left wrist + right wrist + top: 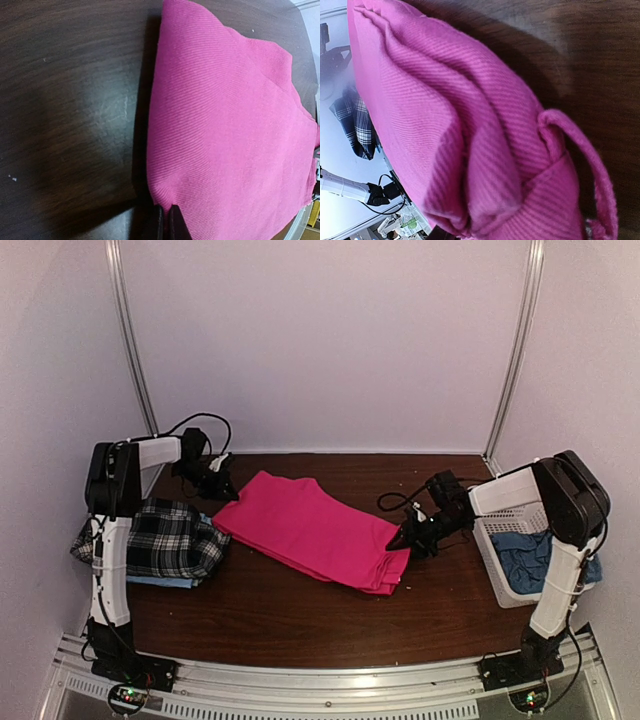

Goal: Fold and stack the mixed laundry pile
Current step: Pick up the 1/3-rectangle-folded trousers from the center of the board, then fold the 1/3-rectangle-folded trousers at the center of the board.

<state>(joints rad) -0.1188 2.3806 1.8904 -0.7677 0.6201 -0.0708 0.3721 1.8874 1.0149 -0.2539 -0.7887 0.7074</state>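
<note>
The hot-pink trousers lie folded and flat across the middle of the table. My left gripper is at the middle of their left end; in the left wrist view its fingers are shut on the edge of the pink cloth. My right gripper is at their right end, where the cloth bunches into thick folds that hide the jaws. The black-and-white plaid shirt lies folded at the left on top of the light blue shirt. The duller blue cloth lies in the basket.
The white lattice basket stands at the right table edge, beside the right arm. A loose pink waist loop hangs off the trousers' end. White walls close in the back and sides of the dark wooden table.
</note>
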